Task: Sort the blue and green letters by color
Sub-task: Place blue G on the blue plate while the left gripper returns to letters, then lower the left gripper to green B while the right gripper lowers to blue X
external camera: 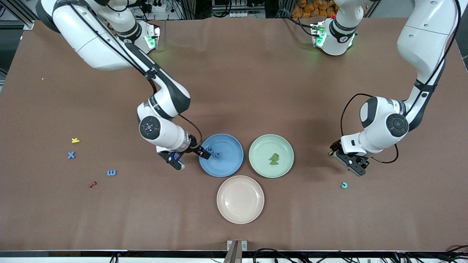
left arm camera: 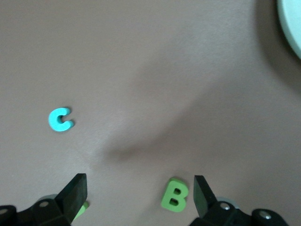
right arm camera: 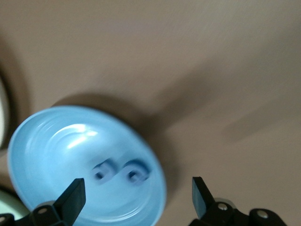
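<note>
My right gripper [external camera: 191, 159] hangs open over the edge of the blue plate [external camera: 228, 164] on the right arm's side, holding nothing. Two blue letters [right arm camera: 104, 170] [right arm camera: 135, 172] lie in that plate [right arm camera: 56, 155], also seen as blue letters [external camera: 213, 152] from the front. A green letter [external camera: 274, 159] lies in the green plate [external camera: 263, 146]. My left gripper [left arm camera: 138, 197] is open low over the table, with a green B [left arm camera: 175, 195] between its fingers, close to one of them. A second green piece [left arm camera: 81, 210] peeks from under the other finger. A turquoise C [left arm camera: 59, 119] lies apart from them.
An empty pink plate [external camera: 240, 199] sits nearer the front camera than the other two. Toward the right arm's end of the table lie a blue X [external camera: 71, 155], another blue letter [external camera: 111, 172], a yellow letter [external camera: 75, 140] and a red one [external camera: 92, 184]. The turquoise C [external camera: 344, 185] lies near the left gripper [external camera: 346, 162].
</note>
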You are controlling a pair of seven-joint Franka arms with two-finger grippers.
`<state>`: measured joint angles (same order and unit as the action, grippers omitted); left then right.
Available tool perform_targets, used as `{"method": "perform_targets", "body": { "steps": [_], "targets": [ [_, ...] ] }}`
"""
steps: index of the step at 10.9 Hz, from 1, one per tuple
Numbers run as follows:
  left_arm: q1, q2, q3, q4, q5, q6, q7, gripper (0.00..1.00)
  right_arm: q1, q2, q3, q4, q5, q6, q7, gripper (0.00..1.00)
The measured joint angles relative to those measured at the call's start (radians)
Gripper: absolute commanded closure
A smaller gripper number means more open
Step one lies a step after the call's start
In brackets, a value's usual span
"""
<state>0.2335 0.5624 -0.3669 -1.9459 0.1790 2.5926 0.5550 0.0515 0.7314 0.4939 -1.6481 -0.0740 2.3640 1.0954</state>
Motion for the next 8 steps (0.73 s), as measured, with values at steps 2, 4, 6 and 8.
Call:
{"method": "perform_targets", "body": {
  "steps": [2, 4, 6, 8],
  "targets": [
    [-0.012, -0.006, -0.013, -0.039, 0.035, 0.05, 0.002, 0.0, -0.077, -0.041, -0.001, -0.07, -0.011, -0.009, -0.15, 0.0],
    [-0.017, -0.009, -0.017, -0.066, 0.076, 0.078, 0.002, 0.0, -0.169, -0.105, -0.002, -0.163, -0.024, -0.013, -0.329, 0.01],
    [-0.013, -0.01, -0.017, -0.077, 0.085, 0.078, 0.003, 0.0, -0.243, -0.171, -0.014, -0.244, -0.185, -0.019, -0.434, 0.01],
    [-0.014, -0.01, -0.017, -0.084, 0.087, 0.078, 0.003, 0.0, -0.318, -0.211, -0.032, -0.304, -0.35, -0.02, -0.467, 0.01]
  ]
}}
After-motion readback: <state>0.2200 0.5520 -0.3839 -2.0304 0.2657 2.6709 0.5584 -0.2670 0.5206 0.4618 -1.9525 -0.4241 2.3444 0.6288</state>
